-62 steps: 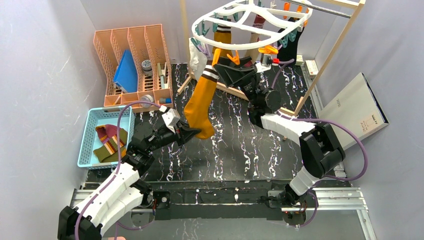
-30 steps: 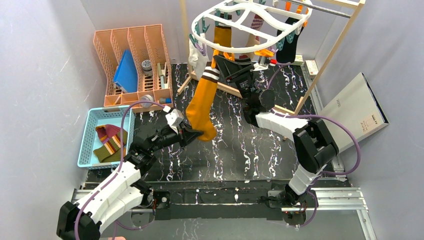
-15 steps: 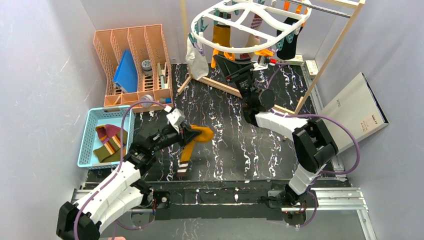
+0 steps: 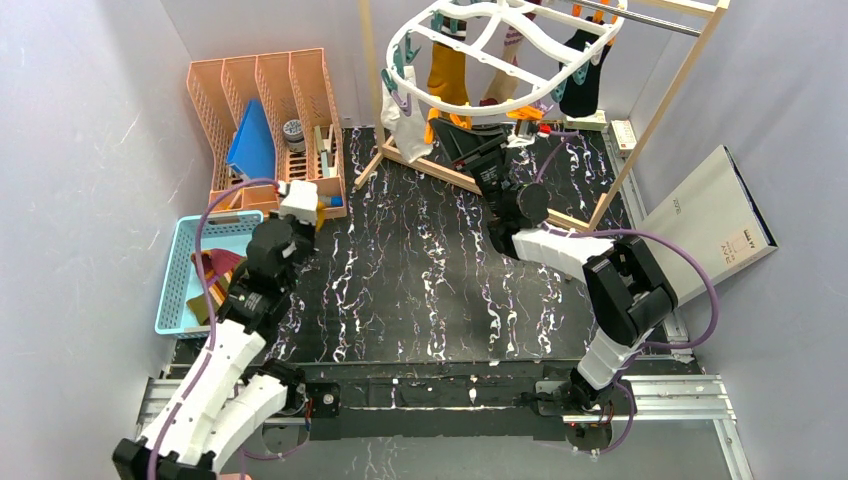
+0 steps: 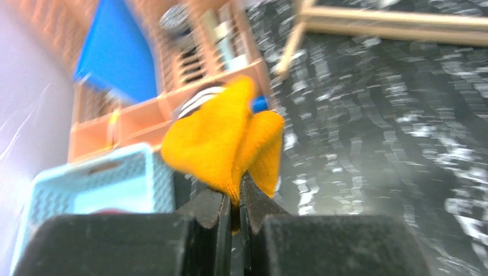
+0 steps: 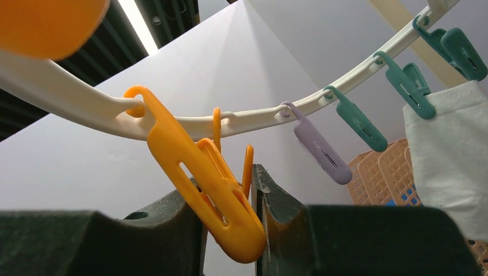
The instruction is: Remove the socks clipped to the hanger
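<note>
The white oval hanger (image 4: 497,68) hangs at the back from a wooden frame, tilted. A mustard sock (image 4: 447,75), a white sock (image 4: 408,110) and a black sock (image 4: 585,75) stay clipped to it. My right gripper (image 6: 227,230) reaches up under the white rim (image 6: 259,115) and is shut on an orange clip (image 6: 201,172); no sock hangs from that clip. My left gripper (image 5: 235,201) is shut on a mustard yellow sock (image 5: 221,138), off the hanger, near the blue basket (image 5: 86,184).
Striped socks (image 4: 215,275) lie in the blue basket (image 4: 180,245) at the left. Behind it stands an orange desk organizer (image 4: 265,120). The wooden frame (image 4: 660,110) and a grey flat box (image 4: 710,215) stand at the right. Teal and purple clips (image 6: 357,123) dangle from the rim.
The mustard sock came off its clip. My left arm swung left with it from mid-table toward the basket and organizer. My right gripper closed on the orange clip, and the hanger's front rim tipped down.
</note>
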You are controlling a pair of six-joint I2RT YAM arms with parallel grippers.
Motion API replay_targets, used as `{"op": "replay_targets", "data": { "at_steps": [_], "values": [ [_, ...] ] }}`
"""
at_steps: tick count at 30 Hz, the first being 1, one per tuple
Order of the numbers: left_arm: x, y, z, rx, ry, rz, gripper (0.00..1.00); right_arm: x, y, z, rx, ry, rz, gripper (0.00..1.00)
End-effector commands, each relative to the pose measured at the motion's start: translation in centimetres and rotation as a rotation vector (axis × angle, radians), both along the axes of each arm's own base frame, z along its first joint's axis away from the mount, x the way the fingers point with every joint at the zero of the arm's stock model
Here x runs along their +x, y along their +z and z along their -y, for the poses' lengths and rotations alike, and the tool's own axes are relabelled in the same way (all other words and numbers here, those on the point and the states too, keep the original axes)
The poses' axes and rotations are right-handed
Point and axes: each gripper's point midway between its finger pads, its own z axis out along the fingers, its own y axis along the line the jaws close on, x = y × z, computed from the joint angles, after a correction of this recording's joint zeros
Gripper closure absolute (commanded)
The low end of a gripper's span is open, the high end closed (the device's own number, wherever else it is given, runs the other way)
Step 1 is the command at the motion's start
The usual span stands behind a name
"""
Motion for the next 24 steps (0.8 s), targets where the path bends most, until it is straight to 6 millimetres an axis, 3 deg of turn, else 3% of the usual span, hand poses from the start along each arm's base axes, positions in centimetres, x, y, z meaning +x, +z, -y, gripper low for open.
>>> {"op": "replay_targets", "data": {
  "at_steps": [1,6,11,15,18,24],
  "values": [
    [1.2,-2.0,-6.5,-0.068,0.236,-0.096,1.0,-4.2,4.3,2.6,0.115,0.027,0.167,0.83],
    [3.2,-4.0,-12.2,-0.268,0.423,-0.124,1.0,-4.8,4.3,2.6,0.093,0.036,0.164,0.82],
    [2.3,-4.5,-18.7,-0.432,0.699,-0.022,1.0,-5.3,3.8,2.9,0.083,0.047,0.154,0.82],
    [1.5,-4.1,-21.2,-0.442,0.806,0.027,1.0,-5.6,3.6,3.0,0.066,0.051,0.147,0.82],
    [1.7,-1.8,-22.0,-0.432,0.823,0.074,1.0,-5.6,3.5,3.0,0.058,0.056,0.145,0.82],
    [1.2,0.8,-24.8,-0.361,0.942,0.103,1.0,-5.6,3.4,2.9,0.073,0.08,0.146,0.82]
  ]
}}
